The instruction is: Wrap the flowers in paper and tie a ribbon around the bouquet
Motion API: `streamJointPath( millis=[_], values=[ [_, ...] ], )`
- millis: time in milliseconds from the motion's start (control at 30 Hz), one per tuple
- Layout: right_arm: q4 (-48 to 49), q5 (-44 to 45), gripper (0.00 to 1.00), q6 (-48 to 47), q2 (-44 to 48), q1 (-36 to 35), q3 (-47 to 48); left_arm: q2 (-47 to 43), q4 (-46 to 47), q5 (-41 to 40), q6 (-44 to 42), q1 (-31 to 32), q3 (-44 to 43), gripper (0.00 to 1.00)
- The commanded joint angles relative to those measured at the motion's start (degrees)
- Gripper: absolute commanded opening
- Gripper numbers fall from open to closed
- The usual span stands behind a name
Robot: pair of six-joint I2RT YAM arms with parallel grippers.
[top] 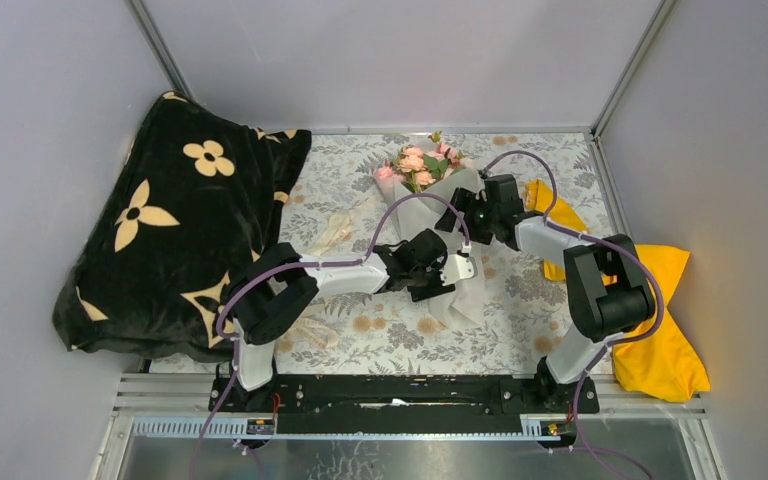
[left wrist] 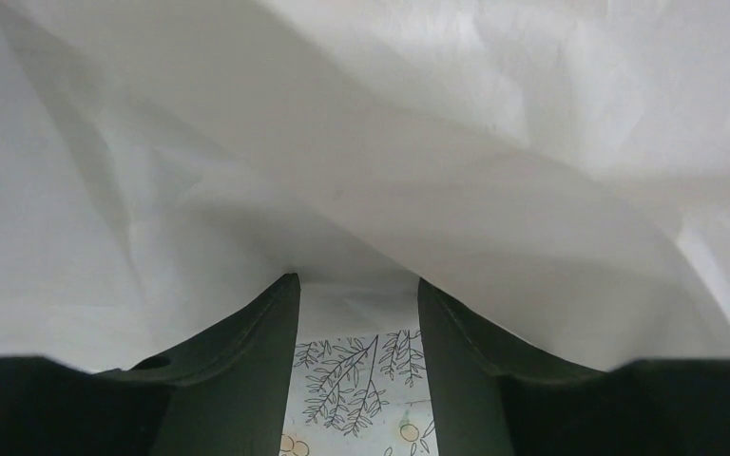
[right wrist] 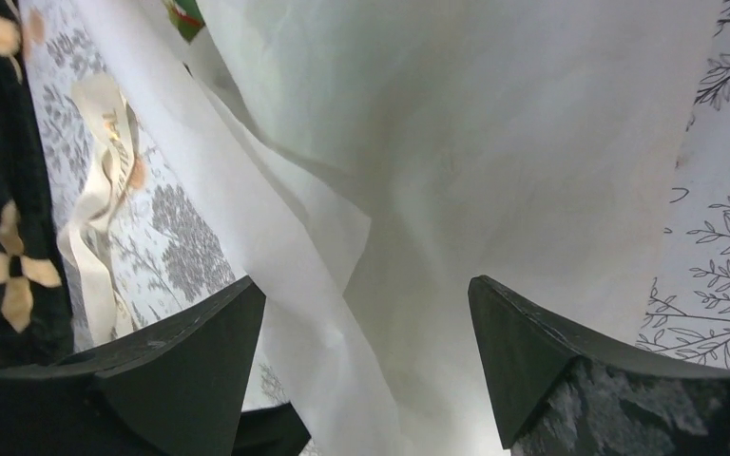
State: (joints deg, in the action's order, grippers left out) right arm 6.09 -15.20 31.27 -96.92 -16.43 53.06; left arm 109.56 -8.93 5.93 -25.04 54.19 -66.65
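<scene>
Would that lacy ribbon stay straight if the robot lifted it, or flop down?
Probably flop: the ribbon lies in soft twisted loops on the tablecloth. It looks thin and narrow, so it is likely very light and easily dragged.

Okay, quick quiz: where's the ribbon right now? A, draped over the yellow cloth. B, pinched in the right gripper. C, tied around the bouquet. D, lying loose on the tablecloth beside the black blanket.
D: the ribbon lies loose on the tablecloth, between the blanket and the bouquet, with nothing holding it.
</scene>
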Motion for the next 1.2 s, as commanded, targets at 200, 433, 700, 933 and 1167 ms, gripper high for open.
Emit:
streamJointPath(
  millis=[200, 433, 700, 933, 1167],
  values=[
    [-9.7, -7.8, 0.87, -10.6, 6.5, 0.3, 2.5, 1.8, 1.8, -1.3, -2.2, 0.2, -0.6, 0.57],
    [-13.7, -8.2, 0.88, -14.8, 9.9, 0.3, 3.5, 1.8, 1.6, -1.1, -2.3, 0.2, -0.5, 0.57],
    [-18.3, -7.9, 0.88, -19.9, 13.4, 0.3, 2.7, 1.8, 1.3, -0.5, -2.4, 0.2, -0.6, 0.57],
    [-23.9, -6.3, 0.89, -25.4, 16.2, 0.3, 3.1, 1.7, 1.2, -0.6, -2.7, 0.2, -0.6, 0.58],
    [-26.1, -5.5, 0.86, -24.9, 15.3, 0.2, 3.3, 1.6, 1.1, -0.6, -3.0, 0.2, -0.7, 0.58]
  ],
)
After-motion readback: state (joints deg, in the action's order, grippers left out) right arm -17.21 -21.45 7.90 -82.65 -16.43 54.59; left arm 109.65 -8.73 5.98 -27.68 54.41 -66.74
